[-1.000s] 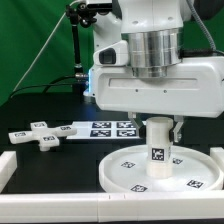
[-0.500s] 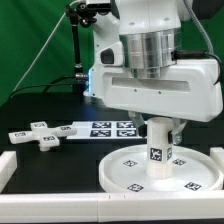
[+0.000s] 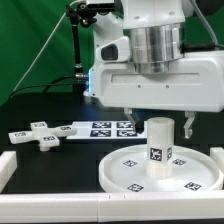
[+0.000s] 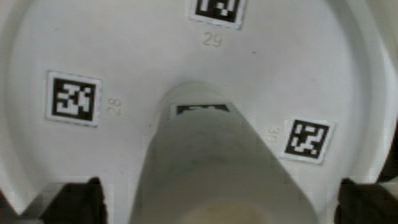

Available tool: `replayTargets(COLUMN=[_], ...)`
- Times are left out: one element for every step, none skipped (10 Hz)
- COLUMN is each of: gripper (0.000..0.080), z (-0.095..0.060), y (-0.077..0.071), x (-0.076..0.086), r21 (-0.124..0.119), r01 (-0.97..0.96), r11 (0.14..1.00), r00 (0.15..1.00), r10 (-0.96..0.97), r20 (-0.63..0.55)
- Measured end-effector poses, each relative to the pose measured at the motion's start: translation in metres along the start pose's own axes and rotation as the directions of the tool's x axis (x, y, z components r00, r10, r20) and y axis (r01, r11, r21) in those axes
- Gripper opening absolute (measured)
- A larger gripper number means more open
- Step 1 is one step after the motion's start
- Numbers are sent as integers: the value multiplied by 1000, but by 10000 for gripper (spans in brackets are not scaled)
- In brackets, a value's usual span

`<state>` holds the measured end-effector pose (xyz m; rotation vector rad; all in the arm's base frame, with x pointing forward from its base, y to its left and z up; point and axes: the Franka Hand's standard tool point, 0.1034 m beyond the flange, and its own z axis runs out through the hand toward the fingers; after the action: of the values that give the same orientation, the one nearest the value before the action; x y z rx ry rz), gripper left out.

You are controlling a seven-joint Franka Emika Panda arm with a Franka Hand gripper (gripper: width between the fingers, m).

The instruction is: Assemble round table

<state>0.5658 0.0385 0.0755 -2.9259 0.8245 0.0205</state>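
The white round disc (image 3: pixel 130 172) lies flat at the table's front, tags on its face. The short cylinder leg (image 3: pixel 160 146) stands upright on the disc's centre. My gripper (image 3: pixel 160 119) hangs just over the leg's top, open, with a finger out to each side of the leg and a gap between each and it. In the wrist view the leg (image 4: pixel 222 150) runs up the middle over the disc (image 4: pixel 107 50), and the dark fingertips (image 4: pixel 79 203) stand well apart from it. The cross-shaped foot (image 3: pixel 38 133) lies loose at the exterior view's left.
The marker board (image 3: pixel 105 128) lies behind the disc, between it and the foot. White rails (image 3: pixel 8 165) border the front left and the right edge (image 3: pixel 217 155). A green backdrop and a dark stand are at the back.
The jaws have spread from shut on the leg to wide open, letting it go. The hand has stayed at the same height; the leg stays standing on the disc.
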Motion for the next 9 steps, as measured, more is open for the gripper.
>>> replayTargets(gripper=[649,649,649,649,649,649,649,649,649], z=[-1,0,1,1,1,1,-2,-4,-5], y=[6,6,6,6,6,7,15,26,41], x=[-7,-8,-8,-8,-8,-9,-13,-19,-21], r21=[-2,1,0,0,0,0,-1,2,22], r01=[112,96,98,98,98,139,216,275,301], r11=[994,995,995,995,995,990,976,962,953], r00=[994,995,995,995,995,990,976,961,953], r10=[-112,-96,-98,-98,-98,-139,-216,-275,-302], r20=[8,12,12,12,13,10,6,14,20])
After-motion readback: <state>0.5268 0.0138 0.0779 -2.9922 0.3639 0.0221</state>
